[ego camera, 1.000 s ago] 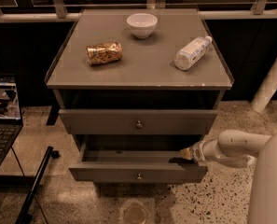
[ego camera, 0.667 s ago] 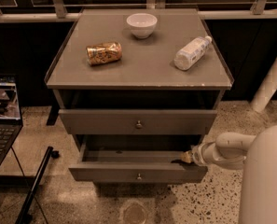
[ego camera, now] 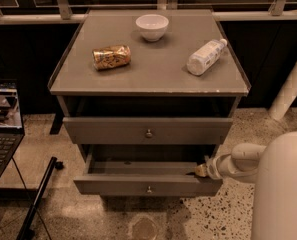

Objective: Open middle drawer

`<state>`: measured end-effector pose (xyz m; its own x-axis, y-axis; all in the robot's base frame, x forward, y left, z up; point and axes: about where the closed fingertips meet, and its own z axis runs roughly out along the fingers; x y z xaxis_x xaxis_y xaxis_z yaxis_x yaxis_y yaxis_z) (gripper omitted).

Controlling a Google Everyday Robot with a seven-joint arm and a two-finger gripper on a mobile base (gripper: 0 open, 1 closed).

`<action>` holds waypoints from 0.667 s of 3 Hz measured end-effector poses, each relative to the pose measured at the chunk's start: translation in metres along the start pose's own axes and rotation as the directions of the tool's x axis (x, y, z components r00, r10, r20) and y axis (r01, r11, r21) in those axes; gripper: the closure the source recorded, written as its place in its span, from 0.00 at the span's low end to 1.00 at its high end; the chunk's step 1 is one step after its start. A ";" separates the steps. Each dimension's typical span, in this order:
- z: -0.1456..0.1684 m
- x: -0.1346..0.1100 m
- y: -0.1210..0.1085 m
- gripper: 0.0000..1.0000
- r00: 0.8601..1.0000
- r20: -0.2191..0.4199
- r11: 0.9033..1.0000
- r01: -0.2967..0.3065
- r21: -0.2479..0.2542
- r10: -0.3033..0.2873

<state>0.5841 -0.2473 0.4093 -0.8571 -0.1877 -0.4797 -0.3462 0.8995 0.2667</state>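
Note:
The middle drawer (ego camera: 113, 184) is the low grey front with a small round knob (ego camera: 149, 189). It stands pulled well out from the cabinet (ego camera: 68, 89), and its dark inside shows. My gripper (ego camera: 201, 170) is at the drawer's right end, just above the top edge of the front panel near the corner. My white arm (ego camera: 238, 163) reaches in from the right.
The taller, wider drawer (ego camera: 103, 130) sits above with its own knob (ego camera: 149, 133). On the cabinet top are a white bowl (ego camera: 152, 27), a lying can (ego camera: 111, 57) and a lying white bottle (ego camera: 206, 57). A laptop (ego camera: 2, 129) stands at left, a dark pole (ego camera: 38, 199) on the floor.
The gripper has stayed at the drawer's right corner, shifting slightly down. My white body fills more of the right edge. The drawer stands pulled out as before.

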 end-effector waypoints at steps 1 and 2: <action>-0.009 0.013 0.001 1.00 1.000 -0.014 1.000 -0.011 -0.005 0.011; -0.031 0.030 0.016 1.00 0.994 -0.023 0.993 0.104 -0.050 -0.105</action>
<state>0.5413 -0.2511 0.4253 -0.8245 -0.2898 -0.4860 -0.4518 0.8543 0.2570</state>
